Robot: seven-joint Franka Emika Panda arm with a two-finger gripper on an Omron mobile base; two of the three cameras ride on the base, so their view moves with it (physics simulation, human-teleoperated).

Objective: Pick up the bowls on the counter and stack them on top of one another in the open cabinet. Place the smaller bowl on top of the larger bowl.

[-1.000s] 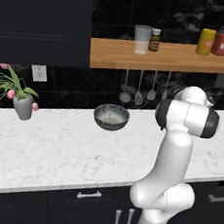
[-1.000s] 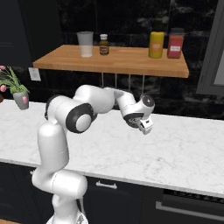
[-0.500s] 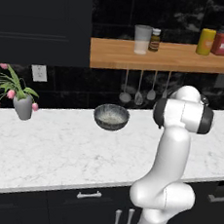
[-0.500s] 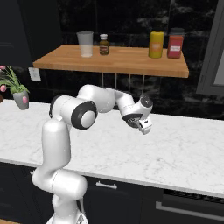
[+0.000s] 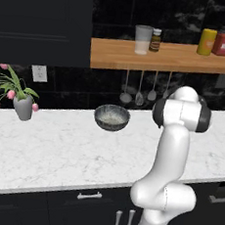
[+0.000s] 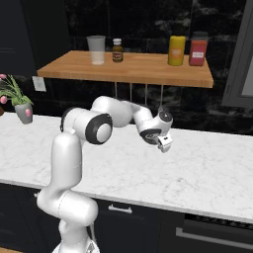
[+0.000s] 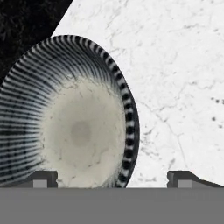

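A round dark grey bowl (image 5: 111,118) with a pale inside stands on the white marble counter (image 5: 56,153), left of my arm and under the open cabinet (image 5: 164,58), a wooden shelf board. My gripper (image 6: 165,143) hangs low over the counter (image 6: 197,173) at the end of the outstretched arm. In the hand view a bowl (image 7: 70,122) with a dark striped wall and pale bottom lies close on the left, its rim between the wide-apart tips of the open gripper (image 7: 113,179). I cannot tell whether it is the same bowl. Nothing is held.
On the shelf (image 6: 128,69) stand a clear cup (image 5: 142,39), a small bottle (image 5: 155,40), a yellow jar (image 5: 207,42) and a red jar (image 5: 222,43). Ladles (image 5: 139,90) hang below it. A vase of pink flowers (image 5: 22,106) stands at the counter's left.
The arm has turned a little and the gripper has shifted slightly left and down in the right base view. The gripper stays open. The bowl on the counter has not moved.
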